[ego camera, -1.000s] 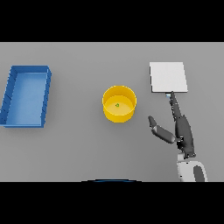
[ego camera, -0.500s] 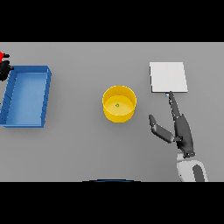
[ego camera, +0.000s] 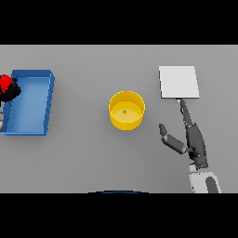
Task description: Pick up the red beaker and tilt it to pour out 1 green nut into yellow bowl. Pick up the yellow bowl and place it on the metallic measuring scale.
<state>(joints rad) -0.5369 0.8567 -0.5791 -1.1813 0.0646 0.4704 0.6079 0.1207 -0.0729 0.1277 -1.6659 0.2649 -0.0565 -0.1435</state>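
Note:
A yellow bowl point(ego camera: 126, 110) stands at the table's middle with one small green nut point(ego camera: 124, 111) inside it. To its right lies the flat metallic measuring scale point(ego camera: 179, 82). My right hand point(ego camera: 193, 139) rests open below the scale, fingers straight and pointing up toward the scale's near edge, thumb spread toward the bowl. At the far left edge my left hand point(ego camera: 12, 91) is curled round the red beaker point(ego camera: 4, 82), held over the left side of the blue tray; only part of both shows.
A blue rectangular tray point(ego camera: 35, 104) sits at the left of the grey table.
The left hand with the red beaker has come into view at the far left and moved further right over the blue tray. The right hand has barely shifted.

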